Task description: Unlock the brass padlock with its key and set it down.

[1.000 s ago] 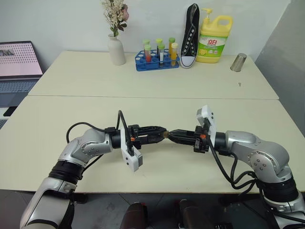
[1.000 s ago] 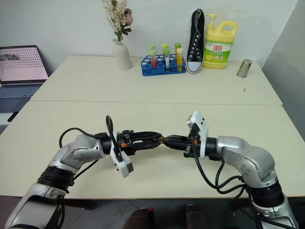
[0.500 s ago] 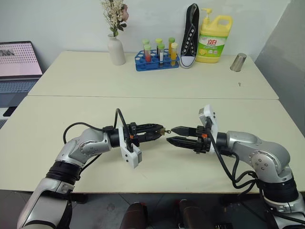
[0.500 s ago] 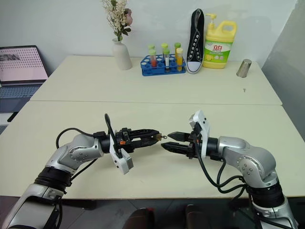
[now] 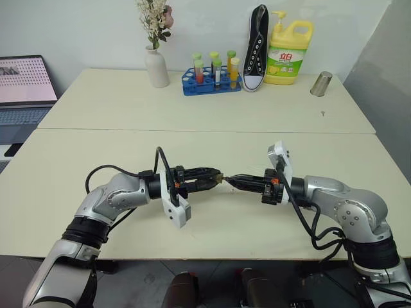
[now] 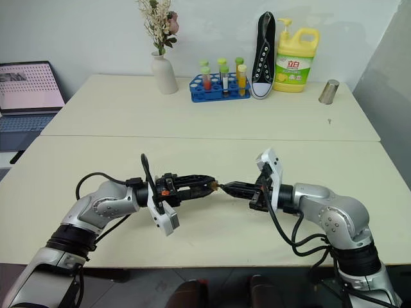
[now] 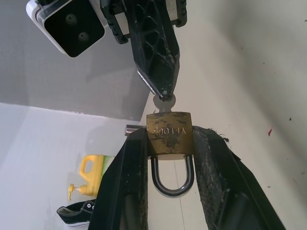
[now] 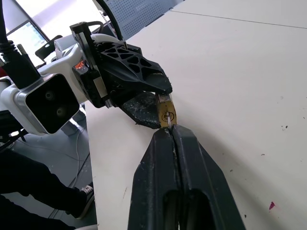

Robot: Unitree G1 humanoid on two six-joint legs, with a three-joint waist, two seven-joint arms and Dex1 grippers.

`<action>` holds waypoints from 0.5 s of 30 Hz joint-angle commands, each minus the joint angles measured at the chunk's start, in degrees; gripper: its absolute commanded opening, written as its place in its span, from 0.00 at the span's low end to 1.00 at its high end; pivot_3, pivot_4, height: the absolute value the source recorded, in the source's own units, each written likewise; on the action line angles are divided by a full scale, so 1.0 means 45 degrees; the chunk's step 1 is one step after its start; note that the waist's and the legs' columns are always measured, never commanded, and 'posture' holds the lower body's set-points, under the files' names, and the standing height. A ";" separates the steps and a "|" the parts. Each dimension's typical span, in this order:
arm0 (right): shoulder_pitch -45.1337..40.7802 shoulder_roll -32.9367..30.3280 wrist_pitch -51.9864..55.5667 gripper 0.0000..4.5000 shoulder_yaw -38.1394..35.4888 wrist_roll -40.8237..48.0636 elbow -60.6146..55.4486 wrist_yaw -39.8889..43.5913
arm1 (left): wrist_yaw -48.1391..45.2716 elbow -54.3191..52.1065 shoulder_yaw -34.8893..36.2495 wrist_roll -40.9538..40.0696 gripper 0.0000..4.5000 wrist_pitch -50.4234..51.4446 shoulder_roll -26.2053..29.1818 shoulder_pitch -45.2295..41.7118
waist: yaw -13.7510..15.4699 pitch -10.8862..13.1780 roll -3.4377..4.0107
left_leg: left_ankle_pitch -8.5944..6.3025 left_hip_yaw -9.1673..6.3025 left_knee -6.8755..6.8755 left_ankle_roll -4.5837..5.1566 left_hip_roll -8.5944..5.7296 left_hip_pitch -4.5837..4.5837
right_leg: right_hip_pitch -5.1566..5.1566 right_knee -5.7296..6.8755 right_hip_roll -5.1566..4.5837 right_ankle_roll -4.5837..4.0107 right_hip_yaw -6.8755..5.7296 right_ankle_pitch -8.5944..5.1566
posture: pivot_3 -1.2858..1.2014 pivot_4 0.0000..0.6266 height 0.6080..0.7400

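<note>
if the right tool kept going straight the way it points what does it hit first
The right tool, shut on the key, points straight at the brass padlock held in the left tool. It would press into the padlock's keyhole face first.

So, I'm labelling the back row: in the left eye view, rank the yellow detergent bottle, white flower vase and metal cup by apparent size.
1. Yellow plastic detergent bottle
2. White ceramic flower vase
3. Small grey metal cup
All three stand at similar depth.
</note>
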 commanded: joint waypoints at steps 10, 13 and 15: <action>-0.0526 0.0182 0.1483 0.00 -0.0520 0.1375 -0.0220 -0.0224 | 0.0334 -0.0284 0.0076 0.0112 0.21 -0.0145 0.0079 0.0003 | 0.0000 0.0000 0.0000 | 0.0000 0.0000 -0.0001 0.0000 0.0001 0.0000 | 0.0000 0.0000 -0.0001 -0.0001 0.0000 0.0000 | 0.52 0.24 1.00; -0.0785 0.0386 0.2579 0.00 -0.0975 0.2244 -0.0022 -0.0759 | 0.0421 -0.0180 0.0077 0.0294 0.21 -0.0317 0.0089 -0.0065 | 0.0000 0.0000 0.0000 | 0.0000 -0.0001 -0.0001 0.0000 0.0002 -0.0001 | 0.0000 0.0001 -0.0004 -0.0002 0.0003 0.0001 | 0.52 0.24 1.00; -0.0975 0.0600 0.3254 0.00 -0.1310 0.2799 0.0169 -0.1236 | 0.0513 -0.0149 0.0072 0.0398 0.21 -0.0371 0.0098 -0.0088 | 0.0000 0.0000 0.0000 | 0.0000 -0.0001 -0.0002 0.0000 0.0003 -0.0002 | 0.0000 0.0000 -0.0006 -0.0002 0.0007 0.0001 | 0.52 0.24 1.00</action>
